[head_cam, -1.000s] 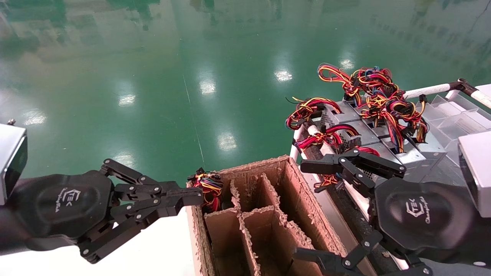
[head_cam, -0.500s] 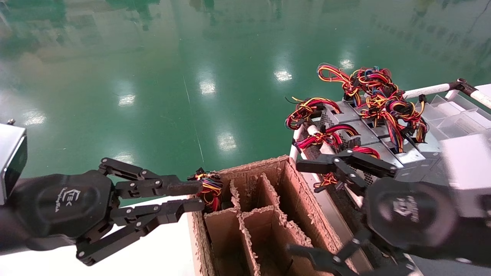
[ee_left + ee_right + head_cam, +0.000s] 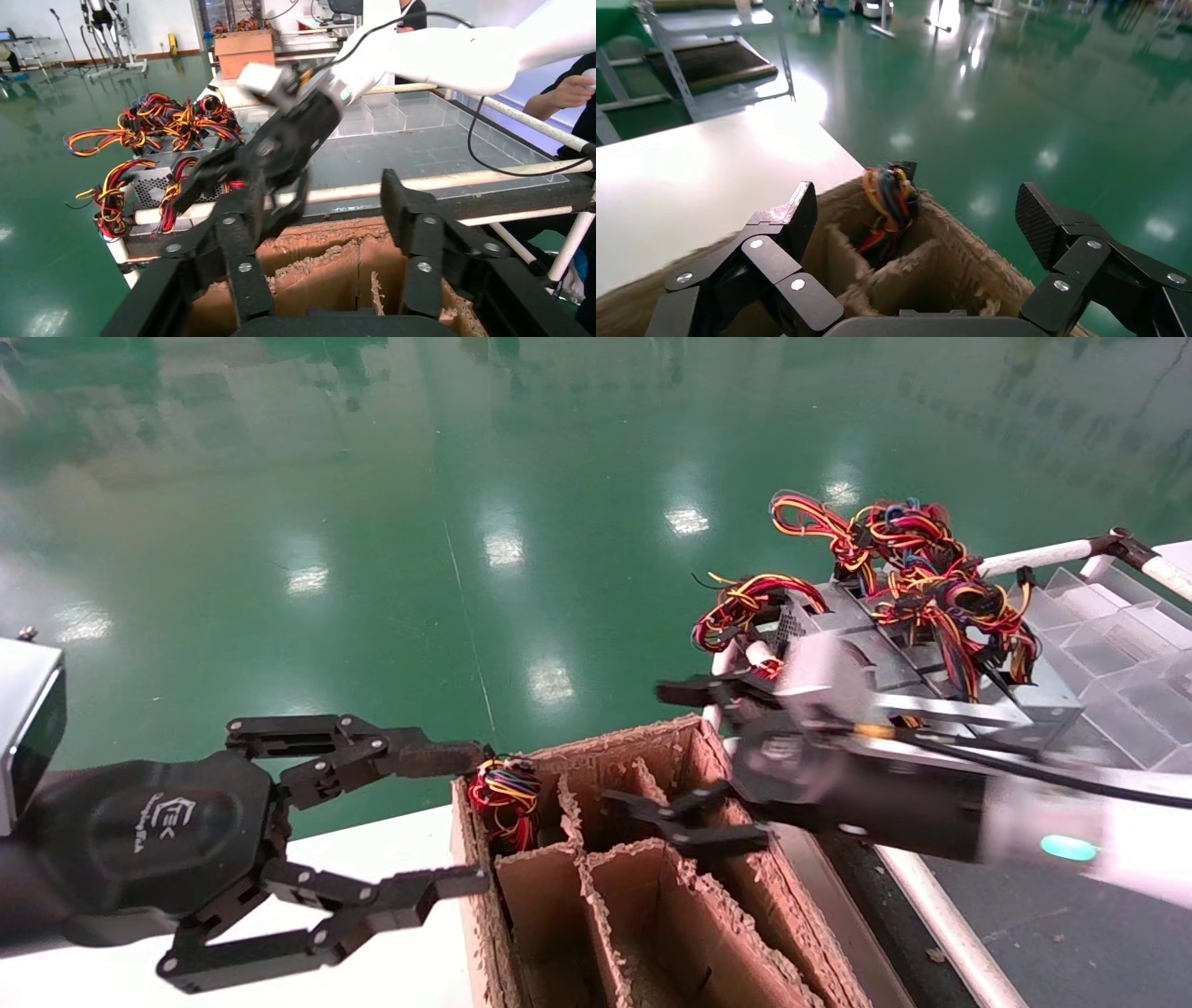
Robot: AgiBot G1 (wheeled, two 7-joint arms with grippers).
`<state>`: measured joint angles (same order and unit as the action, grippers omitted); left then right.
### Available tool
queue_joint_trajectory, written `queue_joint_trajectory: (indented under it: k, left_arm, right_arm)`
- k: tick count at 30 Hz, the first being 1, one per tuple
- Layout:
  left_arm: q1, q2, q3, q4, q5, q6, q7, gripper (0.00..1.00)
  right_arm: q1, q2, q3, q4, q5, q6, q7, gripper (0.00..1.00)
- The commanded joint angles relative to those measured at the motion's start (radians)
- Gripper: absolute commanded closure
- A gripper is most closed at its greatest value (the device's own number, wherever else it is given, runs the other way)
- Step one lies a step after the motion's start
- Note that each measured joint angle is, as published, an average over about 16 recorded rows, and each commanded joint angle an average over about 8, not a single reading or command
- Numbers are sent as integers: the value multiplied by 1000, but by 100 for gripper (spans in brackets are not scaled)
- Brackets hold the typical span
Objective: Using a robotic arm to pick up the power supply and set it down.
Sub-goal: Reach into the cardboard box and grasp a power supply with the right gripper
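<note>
Several grey power supplies (image 3: 875, 645) with red, yellow and black wires lie on a rack at the right, also seen in the left wrist view (image 3: 151, 184). Another wire bundle (image 3: 503, 794) sticks out of the far-left compartment of the cardboard box (image 3: 652, 905); the right wrist view shows the bundle (image 3: 888, 200) inside the box (image 3: 947, 270). My right gripper (image 3: 652, 752) is open and empty, blurred, above the box's far compartments (image 3: 919, 217). Left of the box, my left gripper (image 3: 475, 817) stands about half open and empty (image 3: 323, 239), its fingers level with the bundle.
The box stands on a white table (image 3: 400, 859) beside the rack's white rail (image 3: 931, 915). Clear plastic bins (image 3: 1117, 645) sit at the rack's far right. Green floor lies beyond. A person's arm (image 3: 562, 95) shows past the rack.
My left gripper has gone from nearly shut to about half open. The right arm has swung left from the rack side to above the cardboard box.
</note>
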<state>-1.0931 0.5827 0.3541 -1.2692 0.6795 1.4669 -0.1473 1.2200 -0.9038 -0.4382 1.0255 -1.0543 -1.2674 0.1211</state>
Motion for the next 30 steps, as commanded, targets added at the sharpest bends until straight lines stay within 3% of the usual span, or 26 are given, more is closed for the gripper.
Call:
queue_joint_trajectory:
  k: [1, 3, 10, 11, 19, 30]
  left_arm:
    - [0, 0, 0, 0, 0, 0, 0, 0]
    - [0, 0, 0, 0, 0, 0, 0, 0]
    - [0, 0, 0, 0, 0, 0, 0, 0]
    - [0, 0, 0, 0, 0, 0, 0, 0]
    - [0, 0, 0, 0, 0, 0, 0, 0]
    - [0, 0, 0, 0, 0, 0, 0, 0]
  right_arm:
    - [33, -56, -33, -54, -47, 17, -6, 0]
    - [68, -105, -56, -125, -67, 2, -17, 6]
    - [174, -251, -108, -378, -118, -36, -103, 91]
    - [185, -267, -111, -410, -122, -39, -118, 98]
    - [249, -361, -136, -603, -152, -68, -247, 100]
    - [264, -406, -145, -701, -172, -62, -406, 100]
